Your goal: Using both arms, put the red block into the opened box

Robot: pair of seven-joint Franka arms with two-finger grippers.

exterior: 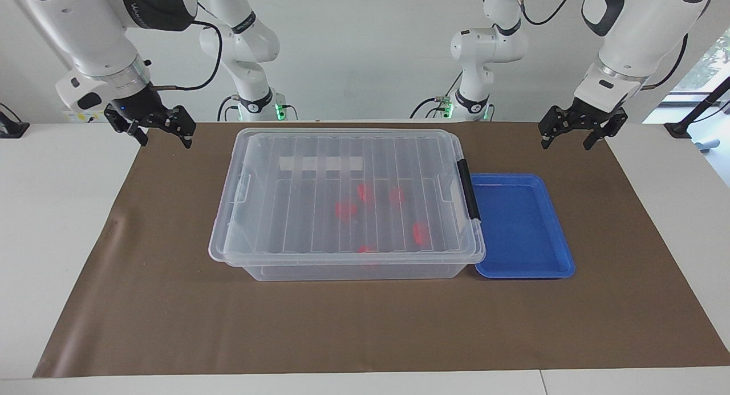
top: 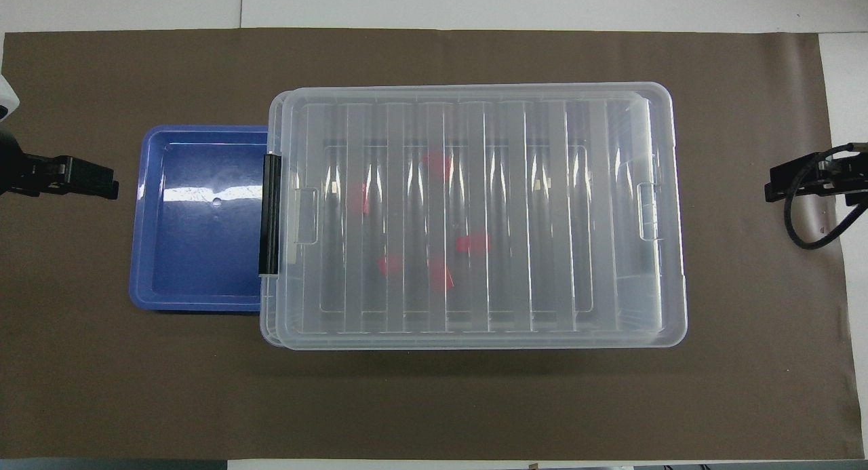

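The box (exterior: 274, 269) is a clear bin in the middle of the brown mat, with its ribbed lid (exterior: 348, 155) lying on top. A black latch (exterior: 469, 190) sits on the end toward the left arm. Several red blocks (exterior: 344, 209) show through the lid on the box floor, and they also show in the overhead view as red blocks (top: 472, 243). My left gripper (exterior: 566, 144) hangs open over the mat's edge at the left arm's end, empty. My right gripper (exterior: 164, 141) hangs open over the mat's edge at the right arm's end, also empty. Overhead, the left gripper (top: 108, 185) and right gripper (top: 773, 188) show only their tips.
A shallow blue tray (exterior: 522, 224) with nothing in it lies against the box's latch end, toward the left arm. The brown mat (exterior: 365, 326) covers the white table. Cables loop from the right wrist (top: 814, 232).
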